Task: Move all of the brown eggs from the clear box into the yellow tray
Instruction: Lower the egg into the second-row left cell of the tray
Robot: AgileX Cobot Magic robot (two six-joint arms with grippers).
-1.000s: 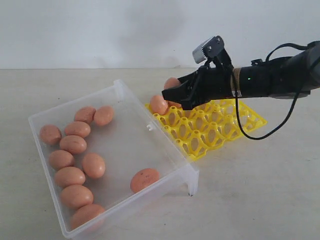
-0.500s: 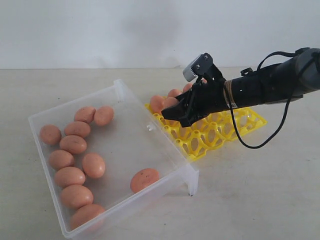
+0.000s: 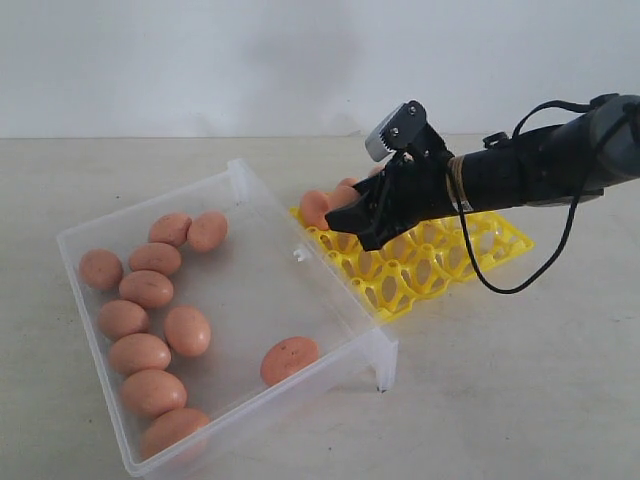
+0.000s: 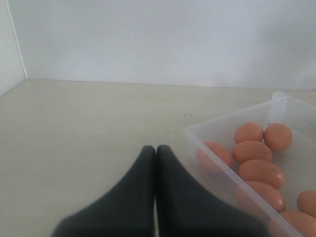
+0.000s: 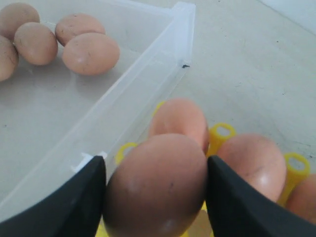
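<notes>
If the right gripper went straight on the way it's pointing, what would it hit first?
Probably the seated egg in the yellow tray, just beyond the held egg in the right gripper; the clear box wall comes after. Depth is unclear.

Box centre: bare floor of the clear box (image 3: 250, 270), open from above.
Box left wall: brown eggs (image 3: 140, 300) crowd it; lone egg (image 3: 289, 359) at lower right.
Tray upper left: right gripper (image 3: 348, 225) with held egg (image 5: 155, 168), and its arm, overhang the yellow tray (image 3: 450, 275).
Tray lower right: empty cups.
</notes>
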